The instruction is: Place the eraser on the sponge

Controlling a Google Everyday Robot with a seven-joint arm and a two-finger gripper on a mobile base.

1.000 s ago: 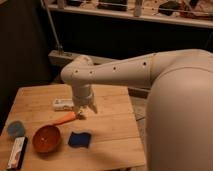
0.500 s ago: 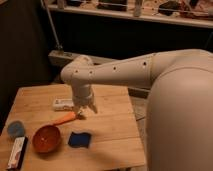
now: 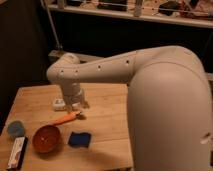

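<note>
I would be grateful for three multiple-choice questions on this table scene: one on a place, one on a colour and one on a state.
1. What colour is the sponge?
A. yellow
B. dark blue
C. white

2. Where does the eraser lie?
A. at the near left corner of the table, left of the bowl
B. on the sponge
C. in the bowl

3. How is the gripper?
A. shut on the eraser
B. resting in the bowl
C. open and empty, above the table beside the white box

Answers:
1 B, the pad is dark blue.
2 A, it lies flat at the table's edge, apart from the sponge.
3 C, its fingers stand spread with nothing gripped.
</note>
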